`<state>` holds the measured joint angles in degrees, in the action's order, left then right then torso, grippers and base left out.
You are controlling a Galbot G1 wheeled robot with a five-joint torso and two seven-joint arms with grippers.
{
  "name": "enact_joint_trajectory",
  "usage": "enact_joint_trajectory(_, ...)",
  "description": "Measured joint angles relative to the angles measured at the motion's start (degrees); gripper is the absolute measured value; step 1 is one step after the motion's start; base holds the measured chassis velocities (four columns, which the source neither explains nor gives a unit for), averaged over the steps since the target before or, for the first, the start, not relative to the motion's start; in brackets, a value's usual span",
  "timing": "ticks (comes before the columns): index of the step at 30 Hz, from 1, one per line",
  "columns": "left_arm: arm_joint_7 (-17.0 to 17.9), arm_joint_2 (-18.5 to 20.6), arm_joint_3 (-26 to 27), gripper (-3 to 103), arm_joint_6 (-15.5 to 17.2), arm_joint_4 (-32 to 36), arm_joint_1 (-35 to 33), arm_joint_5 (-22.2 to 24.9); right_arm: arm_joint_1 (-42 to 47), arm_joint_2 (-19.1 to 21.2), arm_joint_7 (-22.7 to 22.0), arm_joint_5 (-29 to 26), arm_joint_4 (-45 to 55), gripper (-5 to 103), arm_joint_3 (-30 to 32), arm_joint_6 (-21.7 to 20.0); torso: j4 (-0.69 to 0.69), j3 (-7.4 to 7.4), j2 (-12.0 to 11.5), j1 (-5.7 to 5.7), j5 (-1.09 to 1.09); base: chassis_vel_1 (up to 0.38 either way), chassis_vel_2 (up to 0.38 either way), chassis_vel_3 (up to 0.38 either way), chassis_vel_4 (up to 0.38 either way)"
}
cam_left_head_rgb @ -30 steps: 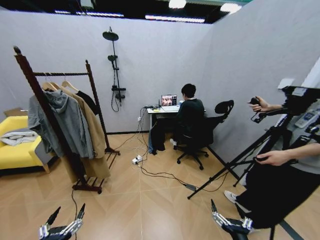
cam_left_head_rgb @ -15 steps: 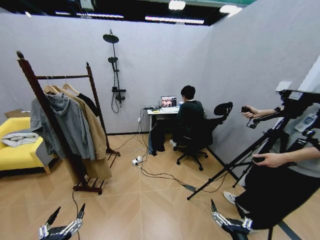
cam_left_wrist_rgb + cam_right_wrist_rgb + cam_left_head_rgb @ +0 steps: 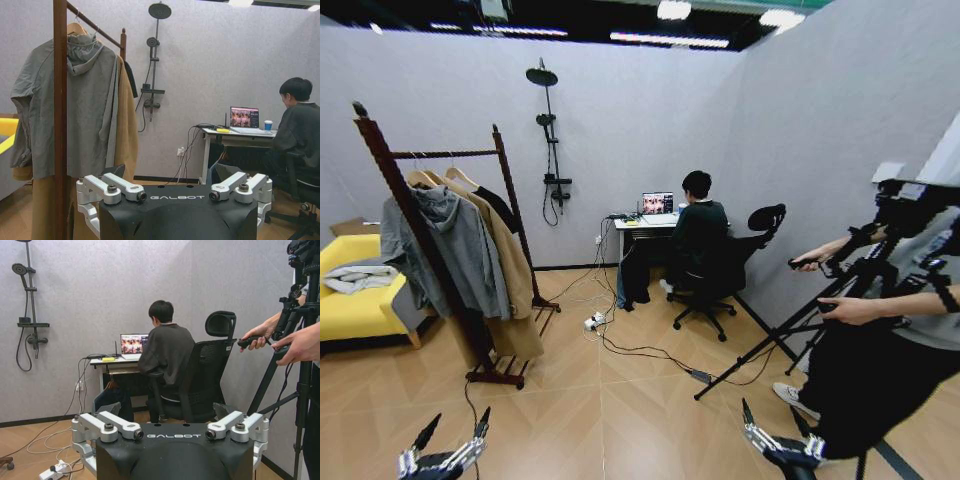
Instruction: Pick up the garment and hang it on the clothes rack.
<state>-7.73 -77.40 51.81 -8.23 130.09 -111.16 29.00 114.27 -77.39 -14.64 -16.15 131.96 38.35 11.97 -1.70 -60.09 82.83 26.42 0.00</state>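
The garment (image 3: 498, 205), black, hangs at the far end of the clothes rack (image 3: 420, 245) bar, mostly hidden behind a tan coat (image 3: 510, 265) and a grey hoodie (image 3: 445, 250) that crowd the same bar. Both arms sit low in front of the robot, left gripper (image 3: 450, 438) and right gripper (image 3: 772, 440) each with fingers spread open and holding nothing, well apart from the rack. The risk I see is that a reach from this side snags the hoodie or coat instead, or knocks hangers along the bar; cables (image 3: 630, 345) on the floor could also foul the base.
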Motion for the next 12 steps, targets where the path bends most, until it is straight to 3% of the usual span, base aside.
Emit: enact_joint_trajectory(12, 0.0, 0.0, 0.0, 100, 0.0, 0.0, 0.0, 0.0, 0.0, 0.0, 0.0, 0.0, 0.0, 100, 0.0, 0.0, 0.0, 0.07, -0.1, -0.07, 0.0, 0.0, 0.0, 0.0, 0.0)
